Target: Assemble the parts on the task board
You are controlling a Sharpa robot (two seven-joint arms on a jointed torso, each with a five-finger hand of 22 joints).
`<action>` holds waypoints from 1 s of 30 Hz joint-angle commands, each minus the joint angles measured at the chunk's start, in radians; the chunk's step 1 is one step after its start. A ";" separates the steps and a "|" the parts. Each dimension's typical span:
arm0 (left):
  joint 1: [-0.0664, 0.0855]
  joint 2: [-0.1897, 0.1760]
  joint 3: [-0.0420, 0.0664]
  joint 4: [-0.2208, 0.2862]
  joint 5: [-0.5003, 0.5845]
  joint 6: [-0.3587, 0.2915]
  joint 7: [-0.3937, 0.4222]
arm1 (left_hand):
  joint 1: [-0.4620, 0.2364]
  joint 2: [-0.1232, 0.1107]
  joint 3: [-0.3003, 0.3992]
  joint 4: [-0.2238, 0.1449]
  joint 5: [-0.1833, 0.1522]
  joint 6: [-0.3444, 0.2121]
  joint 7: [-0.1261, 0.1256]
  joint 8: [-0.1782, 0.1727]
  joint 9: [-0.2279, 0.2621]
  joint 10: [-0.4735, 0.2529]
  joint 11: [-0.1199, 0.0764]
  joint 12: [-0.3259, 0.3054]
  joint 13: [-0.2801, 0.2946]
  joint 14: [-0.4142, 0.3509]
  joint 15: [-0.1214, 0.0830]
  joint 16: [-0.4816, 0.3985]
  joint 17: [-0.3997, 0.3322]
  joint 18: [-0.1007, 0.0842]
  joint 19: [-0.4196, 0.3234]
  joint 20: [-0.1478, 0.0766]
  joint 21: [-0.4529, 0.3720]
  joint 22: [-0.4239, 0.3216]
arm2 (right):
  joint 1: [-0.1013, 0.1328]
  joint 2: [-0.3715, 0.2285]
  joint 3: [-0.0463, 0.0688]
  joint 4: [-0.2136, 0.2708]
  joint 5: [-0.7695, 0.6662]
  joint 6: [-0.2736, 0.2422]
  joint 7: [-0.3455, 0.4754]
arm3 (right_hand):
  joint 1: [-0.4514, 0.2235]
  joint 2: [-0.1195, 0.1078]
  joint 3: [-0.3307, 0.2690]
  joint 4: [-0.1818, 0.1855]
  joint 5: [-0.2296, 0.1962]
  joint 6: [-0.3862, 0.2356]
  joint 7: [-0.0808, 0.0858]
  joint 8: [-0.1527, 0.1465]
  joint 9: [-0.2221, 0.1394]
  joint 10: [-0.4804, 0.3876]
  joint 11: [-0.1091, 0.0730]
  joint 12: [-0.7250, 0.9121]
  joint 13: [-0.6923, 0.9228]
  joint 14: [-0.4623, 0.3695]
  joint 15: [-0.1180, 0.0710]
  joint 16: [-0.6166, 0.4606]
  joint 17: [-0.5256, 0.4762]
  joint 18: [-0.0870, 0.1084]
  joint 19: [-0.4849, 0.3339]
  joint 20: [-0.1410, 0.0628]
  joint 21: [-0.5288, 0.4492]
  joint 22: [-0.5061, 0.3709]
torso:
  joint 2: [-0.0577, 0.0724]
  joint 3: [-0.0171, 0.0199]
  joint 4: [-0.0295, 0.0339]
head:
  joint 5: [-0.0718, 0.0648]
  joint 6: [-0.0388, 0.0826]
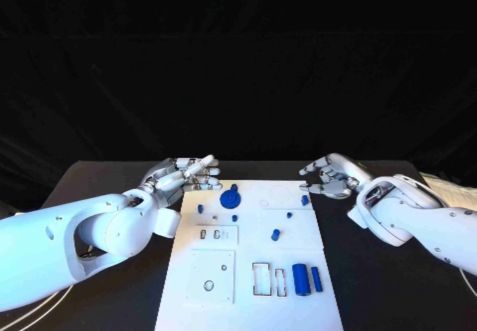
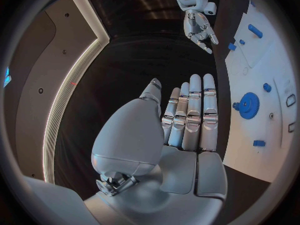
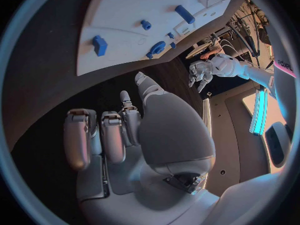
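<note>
**Task board with loose parts, both robot hands at its far corners**

Board [image 1: 254, 303]: white plate, long axis running from 6 to 12 o'clock at the middle of the black table [image 1: 398, 289].

Parts on board, head view:
- Gear [image 1: 231, 200], blue, toothed, toward 11 o'clock of the board, lying flat with a raised hub.
- Small peg [image 1: 305, 200], blue, at 1 o'clock corner, near the right robot hand.
- Small block [image 1: 200, 207], blue, at the 9 o'clock edge, just below the gear.
- Short pin [image 1: 276, 235], blue, near board centre.
- Two cylinders [image 1: 301, 279], blue, side by side toward 5 o'clock, beside two empty rectangular slots [image 1: 261, 278].
- Square sub-plate [image 1: 211, 276], white, with holes, toward 7 o'clock.

Left robot hand [image 1: 189, 175]: at the board's 11 o'clock corner, off the plate's edge. Fingers straight and laid close together in the left wrist view, thumb apart; it holds nothing.

Right robot hand [image 1: 330, 176]: at the board's 1 o'clock corner, over the table beside the plate. Fingers loosely curled, apart from the thumb, with nothing between them.

Neither robot hand touches a part.
</note>
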 commanded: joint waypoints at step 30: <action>-0.003 0.026 -0.003 -0.028 0.002 0.031 0.003 | 0.013 0.000 0.000 -0.006 0.002 -0.007 -0.001 -0.003 0.001 -0.008 -0.001 -0.006 0.001 -0.004 0.001 -0.005 0.002 0.012 0.000 0.005 -0.006 -0.001 | -0.080 0.043 0.001 -0.145 0.090 0.060 0.118 | 0.007 -0.002 -0.008 -0.019 -0.009 -0.009 0.004 -0.006 -0.004 -0.001 -0.001 -0.006 0.109 0.100 0.001 0.001 0.238 -0.017 0.016 0.000 -0.001 0.054 | 0.000 0.0268 -0.0184 | 0.017 -0.013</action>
